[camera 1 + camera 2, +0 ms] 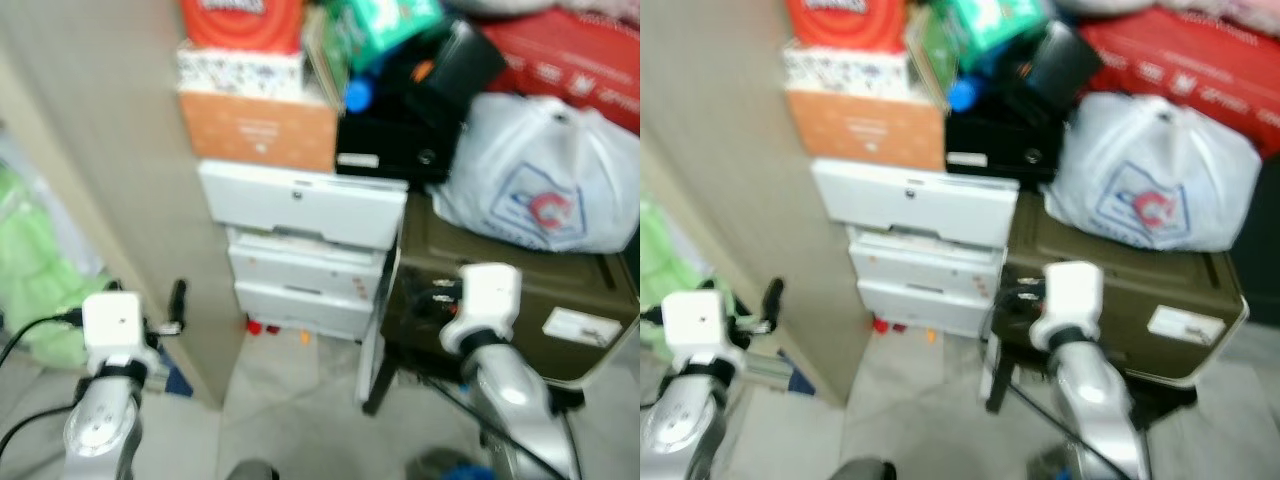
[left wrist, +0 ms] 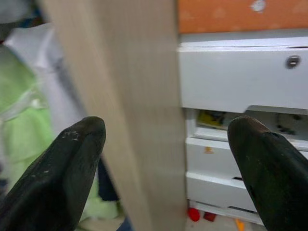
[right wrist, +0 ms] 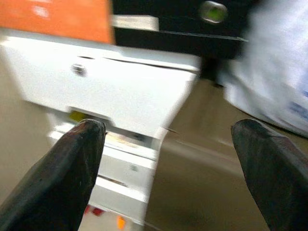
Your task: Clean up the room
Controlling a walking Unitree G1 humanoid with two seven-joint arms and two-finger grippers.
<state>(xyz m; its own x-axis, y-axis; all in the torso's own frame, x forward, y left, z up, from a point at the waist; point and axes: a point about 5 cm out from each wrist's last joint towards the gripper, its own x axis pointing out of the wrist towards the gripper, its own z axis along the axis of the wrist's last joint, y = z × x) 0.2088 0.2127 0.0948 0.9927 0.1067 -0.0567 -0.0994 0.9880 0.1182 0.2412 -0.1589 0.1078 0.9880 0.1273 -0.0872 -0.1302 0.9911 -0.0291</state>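
Blurred head views. Beige wooden panel [image 1: 110,150] runs down the left, its front edge ending near the floor just beside the left gripper [image 2: 166,159]. Right of it stands a white drawer unit [image 1: 300,250], top drawer tilted out, two lower drawers under it. Narrow strip of grey floor [image 1: 290,400] lies open in front of the unit, running toward the camera; small red and orange bits [image 1: 270,328] sit at the unit's foot. An olive-green case [image 1: 520,300] stands touching the unit's right side, with a white label [image 1: 580,325] on its front corner.

Clutter is stacked above: orange box [image 1: 260,128] on the drawer unit, patterned white box [image 1: 240,70] on that, red item [image 1: 240,20] on top. Black case [image 1: 400,140] sits beside the orange box, blue cap [image 1: 358,95] and green pack [image 1: 385,25] above it. White plastic bag [image 1: 545,170] with a red-blue logo rests on the olive case; red boxes [image 1: 580,55] behind.

Green cloth [image 1: 35,270] lies left of the panel, past the left arm.

Left gripper: fingers spread wide, holding nothing, panel edge straight between them, drawers beyond the one finger, green cloth beyond the other. Right gripper [image 3: 173,163]: fingers spread wide, empty, raised in front of the olive case, aimed at the seam between drawer unit and case. Neither touches any clutter; all of it is apart from both.
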